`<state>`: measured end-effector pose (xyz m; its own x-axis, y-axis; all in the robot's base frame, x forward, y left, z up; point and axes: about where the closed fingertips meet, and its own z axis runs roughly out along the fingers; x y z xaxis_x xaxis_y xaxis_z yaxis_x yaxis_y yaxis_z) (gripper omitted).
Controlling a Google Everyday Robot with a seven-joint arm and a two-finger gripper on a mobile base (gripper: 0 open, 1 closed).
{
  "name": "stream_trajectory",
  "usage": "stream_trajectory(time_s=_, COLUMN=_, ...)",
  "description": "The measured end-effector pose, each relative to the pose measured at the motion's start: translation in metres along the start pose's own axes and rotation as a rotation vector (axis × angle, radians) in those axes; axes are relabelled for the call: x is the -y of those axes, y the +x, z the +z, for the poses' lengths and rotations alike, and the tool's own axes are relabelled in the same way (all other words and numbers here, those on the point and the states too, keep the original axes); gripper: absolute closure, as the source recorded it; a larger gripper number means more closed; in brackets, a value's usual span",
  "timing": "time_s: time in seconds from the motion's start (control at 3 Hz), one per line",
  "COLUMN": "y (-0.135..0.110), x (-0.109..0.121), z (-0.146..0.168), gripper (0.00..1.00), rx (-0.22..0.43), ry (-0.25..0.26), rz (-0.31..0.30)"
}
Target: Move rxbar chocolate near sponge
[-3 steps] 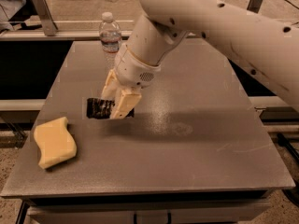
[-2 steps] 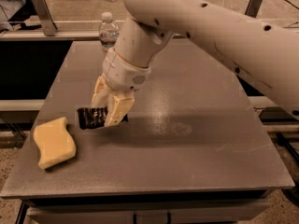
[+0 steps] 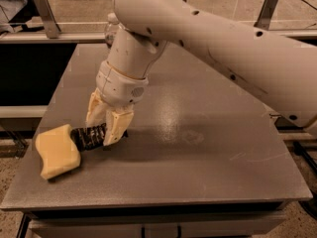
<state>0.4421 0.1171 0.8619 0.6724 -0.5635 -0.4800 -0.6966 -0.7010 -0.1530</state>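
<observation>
From where I stand, the big white arm [image 3: 213,38] comes in from the upper right, sweeps across the back of the grey table [image 3: 208,148], then bends sharply at the wrist and drops almost straight down toward the table's front-left part. The forearm section hangs nearly vertical, leaning a little to the left at the bottom.

At its end the gripper [image 3: 100,133] points down and slightly left, very low over the tabletop. Its two cream-coloured fingers [image 3: 118,128] are opening around the rxbar chocolate [image 3: 88,137], one on each long side, at the bar's right end. The black wrapper sticks out to the left from between them, lying roughly flat and close to the surface; I can't tell whether it rests on the table or is just above it.

The bar's free end comes right up against the sponge [image 3: 56,151], which lies flat near the table's front-left corner; the two look to be touching.

A clear water bottle [image 3: 110,32] stands at the table's far edge, mostly hidden behind the arm.
</observation>
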Motion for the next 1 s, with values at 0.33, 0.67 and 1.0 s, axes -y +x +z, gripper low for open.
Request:
stream_trajectory(time_s=0.33, y=-0.0012, x=0.0006, z=0.0002, gripper=0.58, rx=-0.001, ry=0.002, rz=-0.002)
stream_trajectory(time_s=0.67, y=-0.0025, x=0.001, z=0.0006, gripper=0.36, rx=-0.002, ry=0.003, rz=-0.004)
stream_trajectory(time_s=1.0, y=-0.0038, x=0.0015, z=0.001, gripper=0.12, rx=-0.003, ry=0.005, rz=-0.007)
